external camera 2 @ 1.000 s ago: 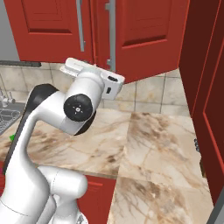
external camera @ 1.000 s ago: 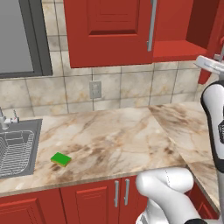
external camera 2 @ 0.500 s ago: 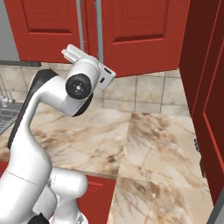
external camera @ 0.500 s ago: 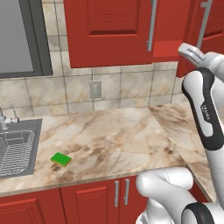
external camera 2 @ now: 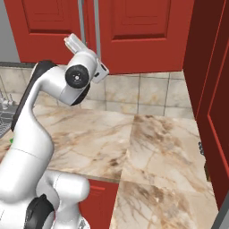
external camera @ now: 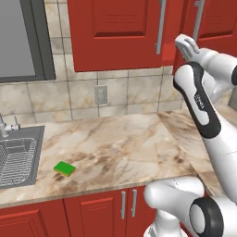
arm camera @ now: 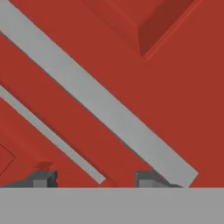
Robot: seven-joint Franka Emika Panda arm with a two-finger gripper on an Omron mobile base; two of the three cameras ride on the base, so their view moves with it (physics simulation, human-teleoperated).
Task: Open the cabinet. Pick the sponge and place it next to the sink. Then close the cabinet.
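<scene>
The red cabinet [external camera: 118, 34] hangs above the counter, with two long silver bar handles [external camera: 160, 25] side by side. My gripper [external camera: 186, 44] is raised close to the front of the right door [external camera 2: 143, 31], just below the handles. In the hand view the gripper [arm camera: 96, 179] is open. Its fingertips [arm camera: 43, 178] stand apart and touch neither of the handles [arm camera: 96, 105] that run slantwise across the red door. The green and yellow sponge [external camera: 64, 168] lies flat on the marble counter, just right of the sink [external camera: 18, 155].
The sink's faucet [external camera: 7, 125] stands at its back rim. A wall outlet [external camera: 100, 94] sits on the tiled backsplash. A tall red panel [external camera 2: 208, 89] rises at the counter's right end. Low red cabinets [external camera: 92, 213] run under the counter [external camera: 120, 148].
The arm has swung left and up toward the cabinet front. The right door, standing ajar a second ago, has swung in nearly flush with the left one. The sponge has not moved.
</scene>
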